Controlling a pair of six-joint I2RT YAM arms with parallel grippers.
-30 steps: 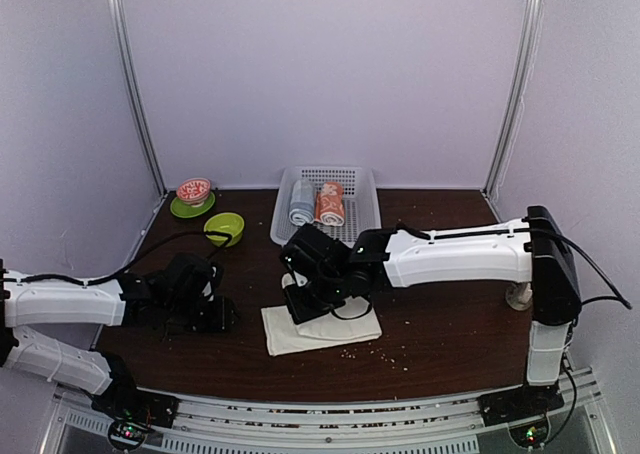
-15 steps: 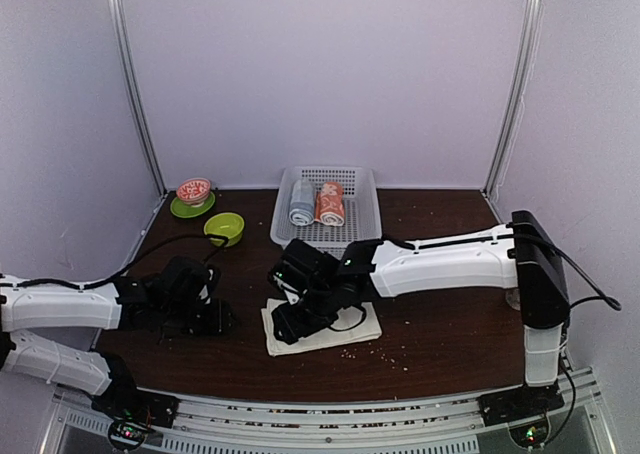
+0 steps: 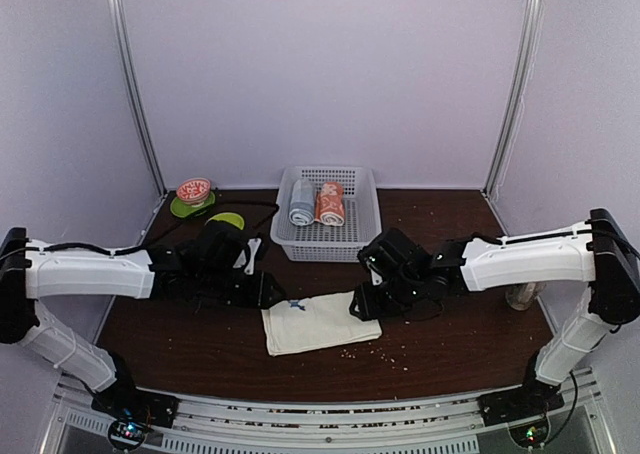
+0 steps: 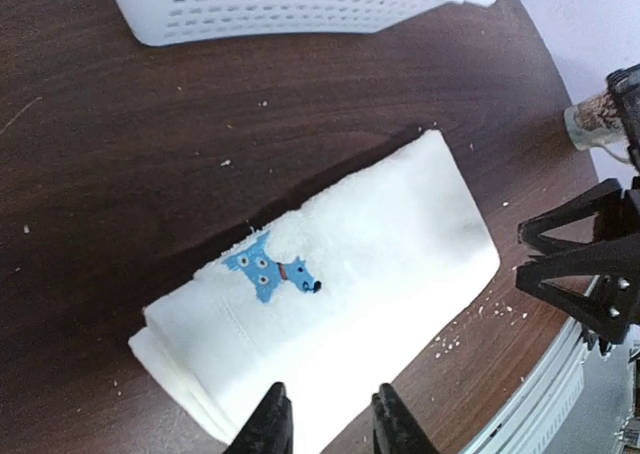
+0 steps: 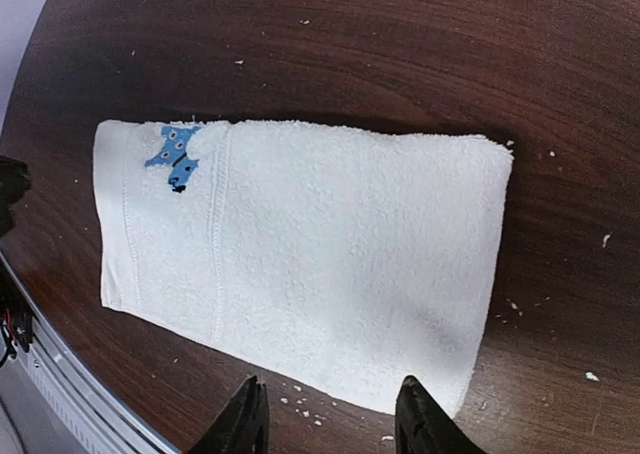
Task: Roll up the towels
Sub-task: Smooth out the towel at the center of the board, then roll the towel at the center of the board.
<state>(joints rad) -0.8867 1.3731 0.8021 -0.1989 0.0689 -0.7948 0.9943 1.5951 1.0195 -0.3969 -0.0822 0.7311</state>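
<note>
While cream towel lies folded between both | left tool parted, empty | right tool parted, empty

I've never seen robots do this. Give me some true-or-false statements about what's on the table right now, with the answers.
1. The white towel lies folded flat on the table, not rolled. True.
2. The basket holds three rolled towels. False: it holds two, a grey-blue roll and an orange roll.
3. A small blue dog is printed near one corner of the white towel. True.
4. The right gripper is clamped on the white towel. False: its fingers stand apart and grip nothing.
</note>
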